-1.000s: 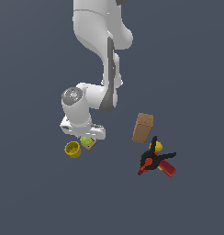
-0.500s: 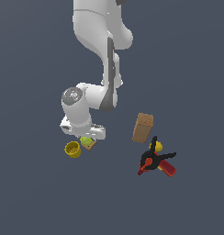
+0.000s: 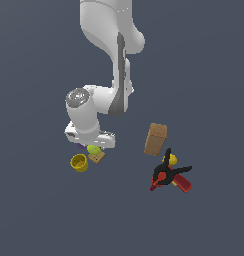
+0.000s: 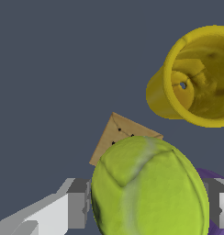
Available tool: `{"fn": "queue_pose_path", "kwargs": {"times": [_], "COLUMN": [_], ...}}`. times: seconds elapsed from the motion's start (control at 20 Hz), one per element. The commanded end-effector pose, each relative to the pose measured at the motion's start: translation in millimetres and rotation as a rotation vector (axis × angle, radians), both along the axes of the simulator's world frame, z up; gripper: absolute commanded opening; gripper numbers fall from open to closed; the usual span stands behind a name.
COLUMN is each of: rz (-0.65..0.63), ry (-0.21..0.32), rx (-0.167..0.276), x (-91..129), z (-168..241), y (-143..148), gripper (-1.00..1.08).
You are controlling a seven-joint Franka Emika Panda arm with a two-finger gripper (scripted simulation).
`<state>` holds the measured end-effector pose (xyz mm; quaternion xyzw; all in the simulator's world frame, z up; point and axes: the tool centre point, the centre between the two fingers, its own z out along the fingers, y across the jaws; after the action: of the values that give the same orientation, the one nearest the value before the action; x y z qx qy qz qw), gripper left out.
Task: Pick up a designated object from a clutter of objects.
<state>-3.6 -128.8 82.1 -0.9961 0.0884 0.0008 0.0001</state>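
The yellow-green tennis-like ball (image 3: 93,149) sits under my wrist, next to the yellow cup (image 3: 79,162) and the tan square (image 3: 97,158). In the wrist view the ball (image 4: 150,188) fills the gap between my two fingers (image 4: 78,207), and both seem to touch its sides. My gripper (image 3: 93,145) is low over the clutter and shut on the ball. The tan square (image 4: 117,134) lies partly under the ball, and the yellow cup (image 4: 201,78) stands upright beyond it. A purple cup (image 4: 215,182) peeks out behind the ball.
A brown box (image 3: 155,139) stands toward the exterior view's right. Below it lies a black-and-red clamp (image 3: 166,175) with a yellow bit (image 3: 172,160) and a red bit (image 3: 183,185). The purple cup (image 3: 82,146) is mostly hidden under my hand.
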Motion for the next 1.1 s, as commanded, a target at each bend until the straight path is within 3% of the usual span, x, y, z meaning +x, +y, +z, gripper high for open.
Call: {"fn": "queue_pose_path", "kwargs": {"times": [0.0,1.05], "rz": [0.000,-0.001], "ry": [-0.002,-0.002], "rx": [0.000,-0.001], "x": [-3.6,-70.4], "z": [11.8,183.1], "y": [0.4,7.0], "gripper": [-1.00,-1.00]}}
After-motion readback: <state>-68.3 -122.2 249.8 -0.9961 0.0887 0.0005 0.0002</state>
